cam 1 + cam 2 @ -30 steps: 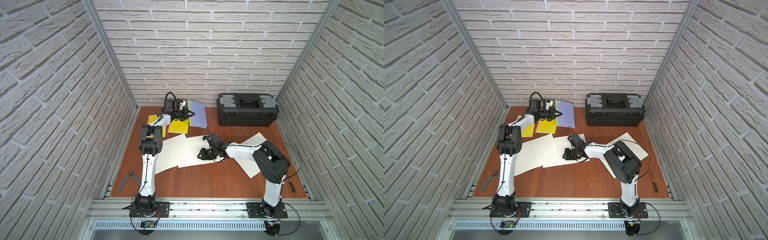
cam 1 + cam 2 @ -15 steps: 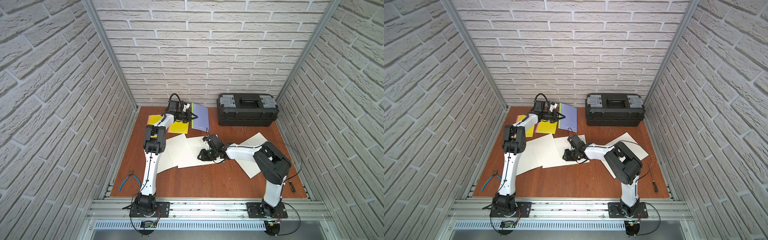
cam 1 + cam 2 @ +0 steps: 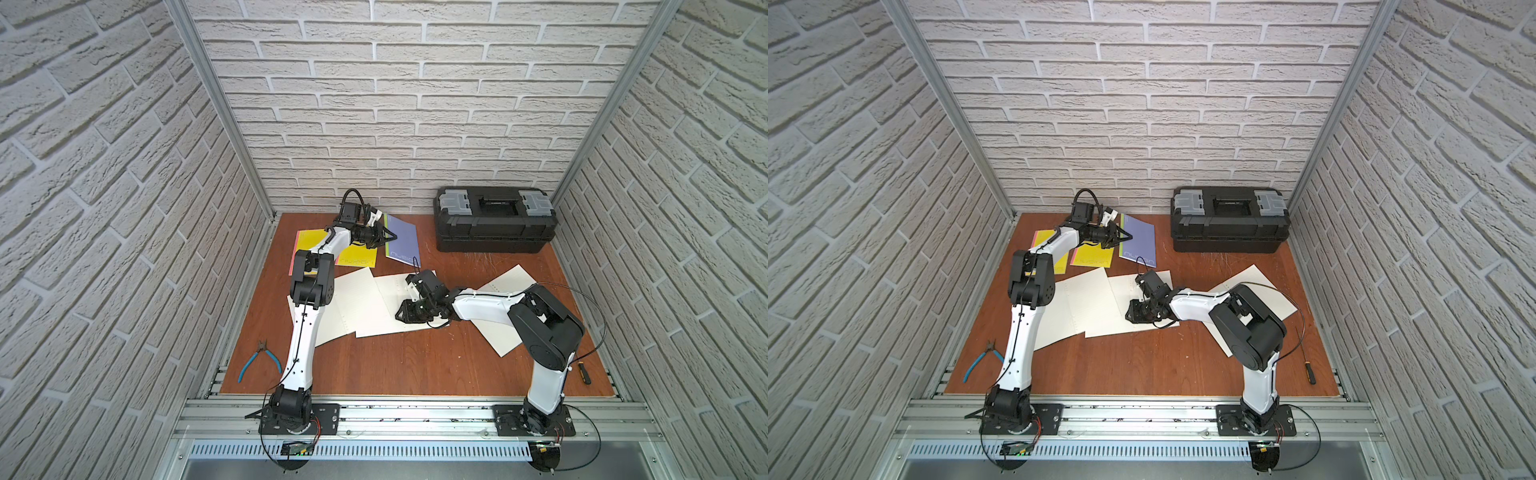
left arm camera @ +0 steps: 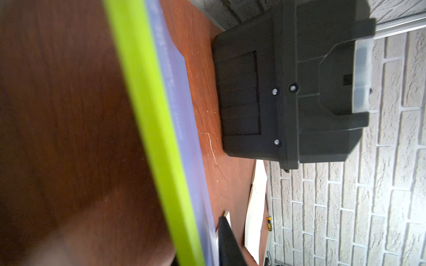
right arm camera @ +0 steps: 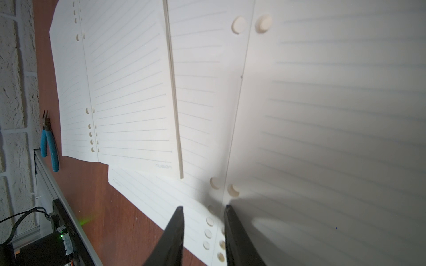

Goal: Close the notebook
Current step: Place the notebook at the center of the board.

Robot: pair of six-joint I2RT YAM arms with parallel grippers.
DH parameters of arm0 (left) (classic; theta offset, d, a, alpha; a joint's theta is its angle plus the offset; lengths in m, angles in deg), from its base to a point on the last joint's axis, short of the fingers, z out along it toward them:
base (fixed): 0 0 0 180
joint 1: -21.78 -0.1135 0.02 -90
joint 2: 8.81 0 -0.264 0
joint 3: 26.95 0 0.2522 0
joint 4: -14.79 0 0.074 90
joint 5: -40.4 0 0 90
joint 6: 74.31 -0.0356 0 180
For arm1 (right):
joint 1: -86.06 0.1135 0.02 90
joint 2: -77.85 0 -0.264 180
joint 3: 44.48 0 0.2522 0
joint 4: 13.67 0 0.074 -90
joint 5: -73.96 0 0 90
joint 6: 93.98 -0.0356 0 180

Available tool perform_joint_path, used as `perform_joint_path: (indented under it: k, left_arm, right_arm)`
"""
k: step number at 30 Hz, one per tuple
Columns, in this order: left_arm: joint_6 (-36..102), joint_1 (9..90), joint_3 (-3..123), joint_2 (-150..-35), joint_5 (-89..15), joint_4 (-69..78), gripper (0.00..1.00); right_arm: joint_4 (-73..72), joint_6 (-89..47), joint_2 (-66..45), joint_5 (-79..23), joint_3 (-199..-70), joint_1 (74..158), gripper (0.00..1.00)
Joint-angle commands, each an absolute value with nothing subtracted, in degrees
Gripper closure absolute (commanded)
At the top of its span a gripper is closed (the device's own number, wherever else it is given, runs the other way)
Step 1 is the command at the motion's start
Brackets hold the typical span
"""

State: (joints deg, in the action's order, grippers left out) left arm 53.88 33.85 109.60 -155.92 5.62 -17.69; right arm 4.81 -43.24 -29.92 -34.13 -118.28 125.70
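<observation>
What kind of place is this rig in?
Likely a purpose-built robot test cell, not a real room: brick-pattern wall panels on an aluminium frame, arms bolted to a front rail, staged props like the toolbox and pliers.

Printed in pale letters along the near edge of the purple soft-cover notebook (image 3: 402,243): a lower-case wordmark starting "nu". Too small in both top views to settle the remaining letters. Repeated in white on the yellow soft-cover notebook (image 3: 356,257) just beside it, equally unsure past "nu". Seen from the right wrist, stamped faint grey in a corner of the white lined punched sheet (image 5: 129,92): again "nu" plus a few unclear letters. Similar faint mark on the white lined sheet underneath (image 5: 147,193), not legible.
</observation>
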Motion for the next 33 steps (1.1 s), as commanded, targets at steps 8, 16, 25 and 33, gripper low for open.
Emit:
perform_joint_path:
  k: [8, 16, 25, 33]
  left_arm:
    - [49.73, 33.64, 113.03, -156.35, 3.1, -21.26, 0.69]
    - [48.28, 33.46, 114.54, -156.14, 1.47, -23.72, 0.66]
    - [50.45, 33.82, 116.01, -157.56, 3.04, -21.61, 0.64]
    - [45.28, 33.8, 116.1, -156.05, -1.84, -28.09, 0.63]
  right_arm:
    - [10.38, -44.32, -30.68, -33.44, -115.29, 126.58, 0.69]
    - [10.05, -44.41, -30.42, -33.4, -114.8, 126.58, 0.69]
    - [9.85, -44.5, -30.39, -33.36, -114.67, 126.64, 0.69]
    - [9.64, -44.59, -30.48, -33.36, -114.58, 126.58, 0.69]
